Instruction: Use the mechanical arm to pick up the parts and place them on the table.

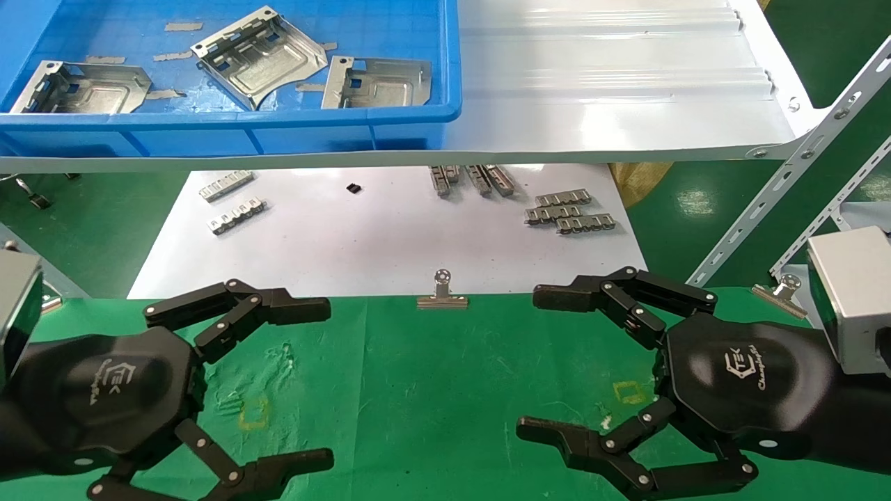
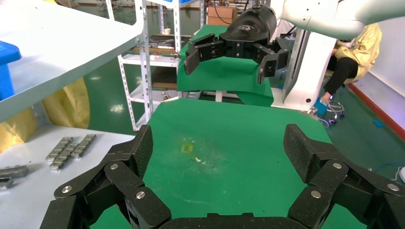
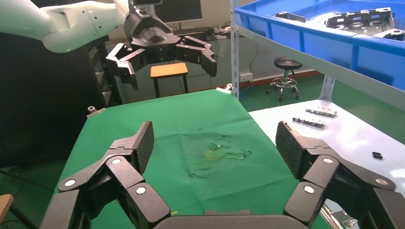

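Start of the pick-up step, by the look of it: nothing grasped, no part yet on the green bench (image 1: 431, 390)

Going left to right across the head view:

- At 8 o'clock, left tool (image 1: 327, 379) hovering over the green cloth, fingers spread wide, empty; same spread seen in the left wrist view (image 2: 219, 148)
- At 10 to 11 o'clock, blue bin (image 1: 278, 136) up on the white shelf (image 1: 626, 97), holding three parts: left part (image 1: 80, 87), middle part (image 1: 261, 56) and right part (image 1: 376, 83)
- Each a flat silvery stamped plate, roughly square, with a stepped embossed recess, a folded slotted edge and a curved cut-out; middle one turned askew and apparently propped on one edge, the other two lying flatter
- Thin shiny sheet metal, so likely slippery and hard to lift off the bin floor; folded edge probably the best place to grip
- At 12 o'clock, binder clip (image 1: 442, 292) on the cloth's far edge, white sheet (image 1: 383, 236) beyond it with small toothed strips (image 1: 571, 212), none of these wanted
- At 4 o'clock, right tool (image 1: 525, 362) likewise hovering, spread open and empty; confirmed in the right wrist view (image 3: 215, 143)

Next move, as judged: raise one tool up and forward over the bin wall, down onto a part, most likely the left tool as the bin lies toward 10 o'clock
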